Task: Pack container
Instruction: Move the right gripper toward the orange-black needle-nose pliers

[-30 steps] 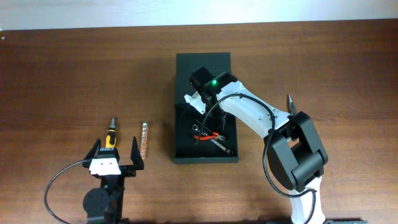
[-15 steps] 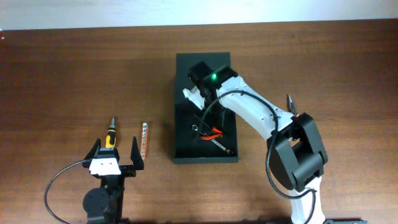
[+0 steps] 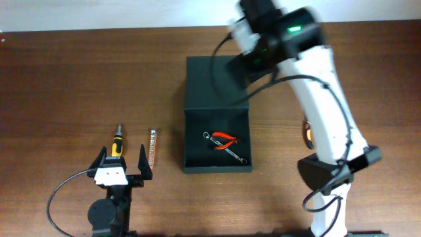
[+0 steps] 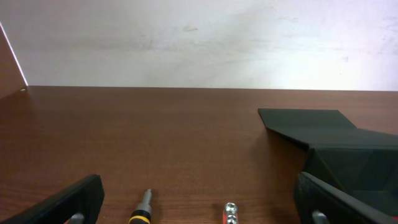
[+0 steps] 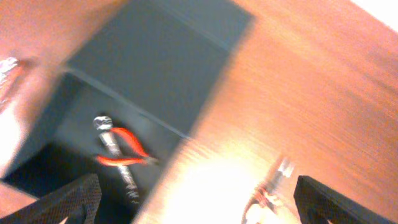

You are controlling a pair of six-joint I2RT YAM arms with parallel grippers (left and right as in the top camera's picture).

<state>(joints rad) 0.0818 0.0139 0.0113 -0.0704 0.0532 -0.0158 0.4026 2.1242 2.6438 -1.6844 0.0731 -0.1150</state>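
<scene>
The container (image 3: pixel 217 85) is a dark box lying open mid-table, its flap lid folded back on the far side. Inside lie red-handled pliers (image 3: pixel 227 137) and a silver wrench (image 3: pixel 231 152). My right gripper (image 5: pixel 199 210) hangs high above the container's right side, open and empty; its view is motion-blurred but shows the pliers (image 5: pixel 122 149) below. My left gripper (image 3: pixel 122 164) rests open at the front left, just in front of a yellow-and-black screwdriver (image 3: pixel 116 143). The container (image 4: pixel 348 149) also shows at the right of the left wrist view.
A red strip of sockets (image 3: pixel 151 147) lies right of the screwdriver, also seen as the strip (image 4: pixel 230 213) beside the screwdriver tip (image 4: pixel 144 205). An orange-handled tool (image 3: pixel 307 133) lies on the table right of the container, partly hidden by the right arm.
The right gripper opened, leaving the pliers in the container, then rose fast up and toward the back. The left arm stayed still.
</scene>
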